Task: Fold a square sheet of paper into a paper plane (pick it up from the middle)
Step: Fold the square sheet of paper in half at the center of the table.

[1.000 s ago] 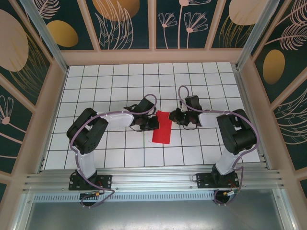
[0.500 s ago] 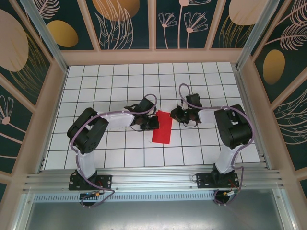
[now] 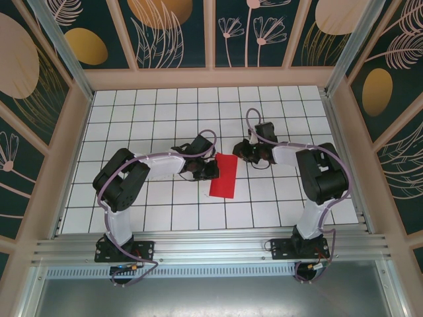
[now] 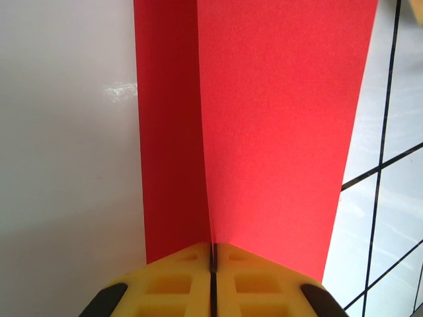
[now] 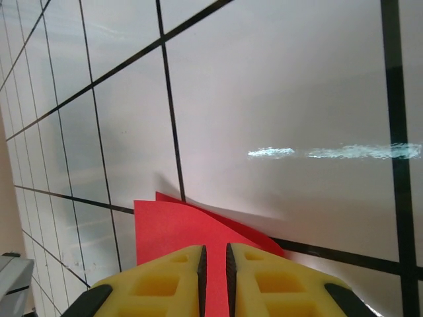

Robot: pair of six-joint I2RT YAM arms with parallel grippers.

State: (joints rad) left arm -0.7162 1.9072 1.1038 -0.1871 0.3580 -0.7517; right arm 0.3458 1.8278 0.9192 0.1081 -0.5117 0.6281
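Right tool [image 3: 242, 152] has backed off the far right corner of the folded bright red paper sheet [image 3: 223, 177], pads a crack apart. Left tool [image 3: 210, 170] is clamped on its left long edge, so it's nearer. Sheet lies near-to-far on the white gridded surface [image 3: 165, 125].

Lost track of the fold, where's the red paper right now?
Top view: the square sheet of paper lies folded at table centre, its left edge pinched by the left gripper, the right gripper by its far right corner.
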